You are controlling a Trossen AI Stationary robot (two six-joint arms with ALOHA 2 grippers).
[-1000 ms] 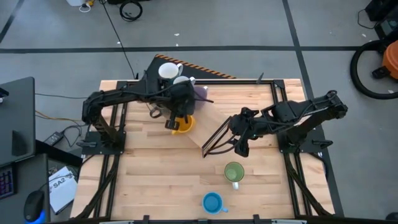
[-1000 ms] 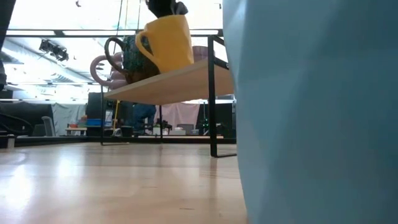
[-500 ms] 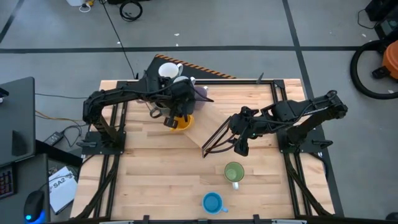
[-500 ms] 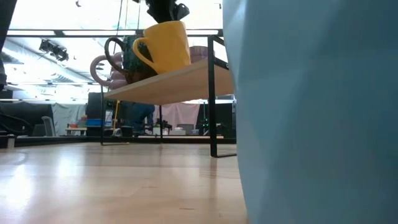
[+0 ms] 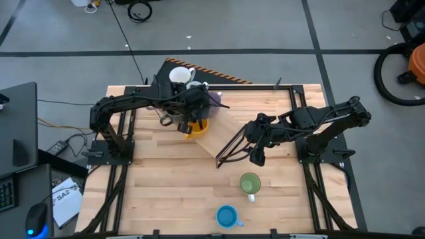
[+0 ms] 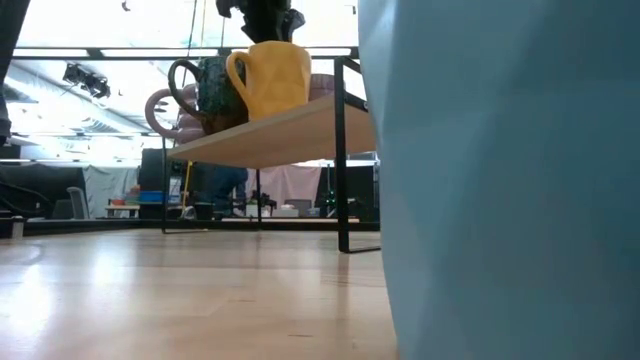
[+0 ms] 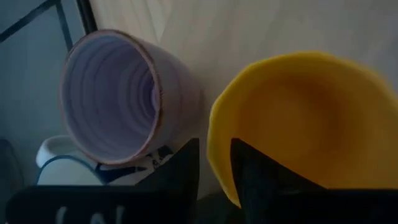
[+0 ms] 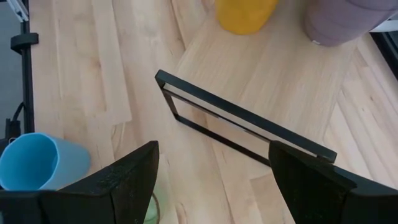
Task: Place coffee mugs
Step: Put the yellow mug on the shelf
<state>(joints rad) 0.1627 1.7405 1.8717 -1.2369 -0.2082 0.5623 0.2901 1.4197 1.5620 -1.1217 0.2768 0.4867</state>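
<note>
On the raised wooden shelf at the far middle of the tabletop, the left pincer has let go of the rim of the yellow-orange mug, one finger inside the cup and one outside, as the left wrist view shows. In the low view this mug stands upright on the shelf board, just beside a dark mug and a lilac mug to its left. The left wrist view also shows another lilac mug standing upright near the yellow one, with a white mug next to it. Two white mugs sit at the shelf's far left end in the high view. The right pincer hovers with its fingers apart near the shelf's black metal frame, right of centre. The green mug and the blue mug stand on the near part of the tabletop, well apart from the shelf
</note>
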